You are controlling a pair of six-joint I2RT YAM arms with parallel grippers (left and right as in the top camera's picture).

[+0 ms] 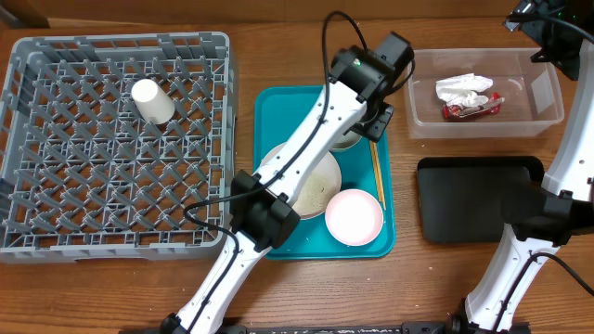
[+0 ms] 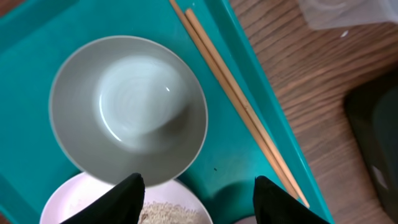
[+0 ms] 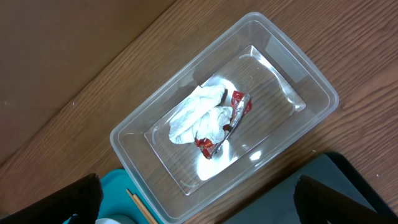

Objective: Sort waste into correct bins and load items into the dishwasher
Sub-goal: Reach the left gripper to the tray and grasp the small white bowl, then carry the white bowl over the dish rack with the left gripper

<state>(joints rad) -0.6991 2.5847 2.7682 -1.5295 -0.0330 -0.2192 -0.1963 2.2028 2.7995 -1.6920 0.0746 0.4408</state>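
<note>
My left gripper [image 1: 374,121] [image 2: 199,202] is open and empty above the teal tray, over the near rim of the grey-white bowl [image 2: 127,109] [image 1: 351,141]. The pale pink plate [image 1: 316,190] [image 2: 74,202] lies below it and holds loose rice [image 2: 171,213]. Two chopsticks [image 1: 377,172] [image 2: 236,102] lie along the tray's right side. The pink bowl [image 1: 354,216] sits at the tray's front right. The white cup [image 1: 151,100] lies in the grey dish rack [image 1: 56,213]. The napkin [image 3: 196,115] [image 1: 464,88] and red wrapper [image 3: 239,104] [image 1: 473,109] lie in the clear tub [image 3: 155,180] [image 1: 548,93]. My right gripper [image 1: 548,42] [image 3: 199,208] is open and empty above the tub.
The black tray [image 1: 478,198] [image 3: 323,196] [image 2: 379,137] lies in front of the clear tub, right of the teal tray [image 1: 278,102] [image 2: 37,37] [image 3: 118,193]. My left arm crosses over the plate and the rack's front right corner.
</note>
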